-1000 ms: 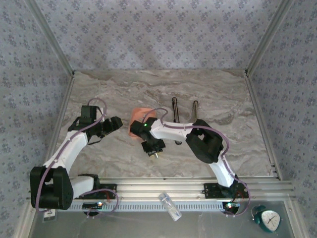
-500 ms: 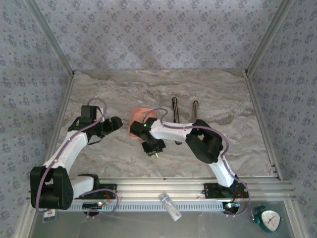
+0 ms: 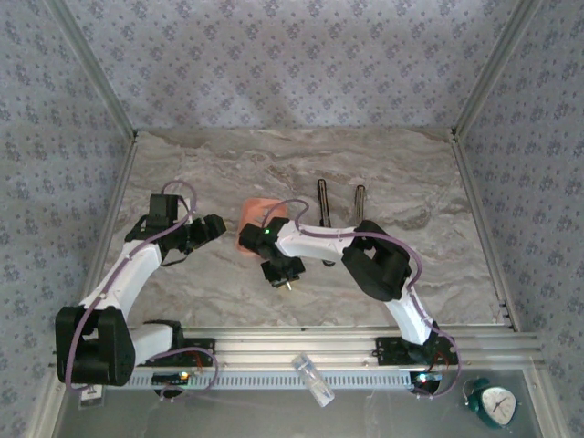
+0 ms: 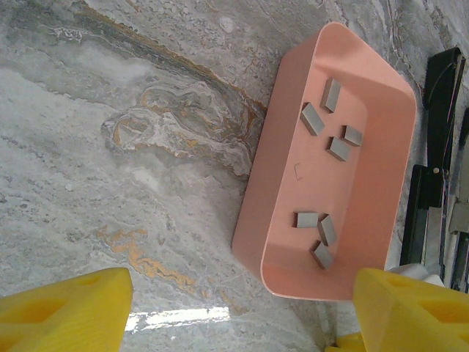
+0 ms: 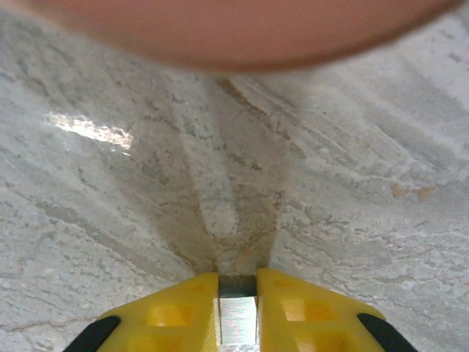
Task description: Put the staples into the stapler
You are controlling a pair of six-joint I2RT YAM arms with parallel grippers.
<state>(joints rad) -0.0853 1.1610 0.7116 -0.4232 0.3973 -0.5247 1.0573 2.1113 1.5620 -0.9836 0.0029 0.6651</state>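
Within the last second we see the right gripper (image 5: 237,282) tighten onto one staple strip (image 5: 237,323) above the bench (image 5: 110,205) beside the salmon tray (image 4: 256,183), seven strips (image 4: 338,149) remaining inside, left gripper (image 4: 238,308) released: ready for the stapler (image 4: 438,103).

The table (image 3: 182,164) is bare to the left of the pink tray (image 4: 271,183). The left gripper (image 4: 234,308), its fingers wide apart, has free room there. The tray's walls stand all around the staples (image 4: 311,117), so the way in is from above. The black stapler (image 4: 438,110) lies just beside the tray, with a thin gap between them. The right arm (image 3: 319,239) stretches across the near ends of both. The right gripper (image 3: 287,279), pinching a staple strip (image 5: 237,319), hangs low over bare table near the tray. The far part of the table is free.
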